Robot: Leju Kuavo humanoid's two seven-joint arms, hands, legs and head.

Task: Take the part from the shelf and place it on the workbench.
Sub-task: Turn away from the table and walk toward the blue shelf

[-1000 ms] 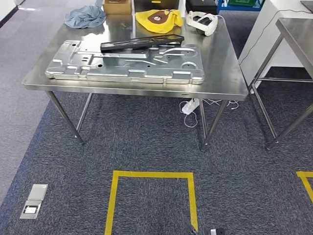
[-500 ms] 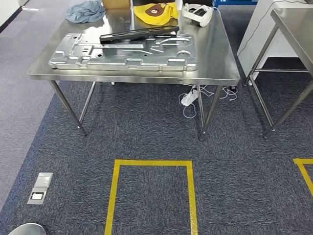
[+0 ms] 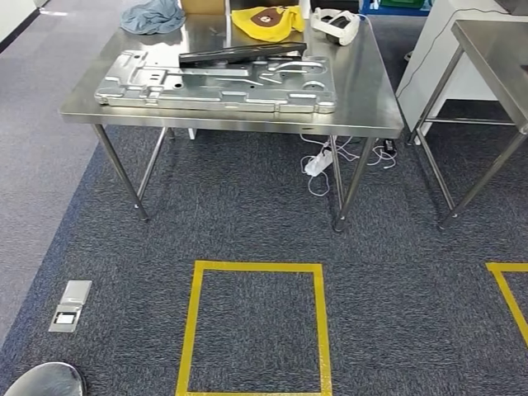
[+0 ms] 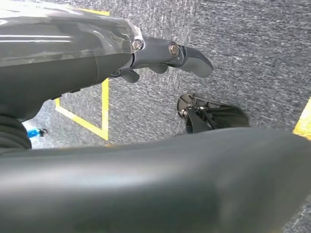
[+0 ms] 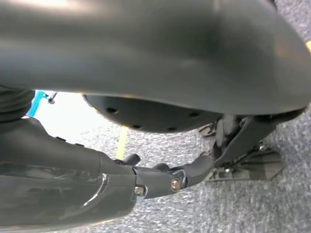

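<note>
Fingers of left hand hold nothing.

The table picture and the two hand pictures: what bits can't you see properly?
- Cardboard box, head view: cut off by the top edge.
- Blue cloth, head view: top cut off by the same edge.
- Second table, head view: runs off the right edge.
- Left hand, left wrist view: dark grey robot body hides much of the floor.
- Right hand, right wrist view: dark robot body blocks much of the floor beyond.
</note>
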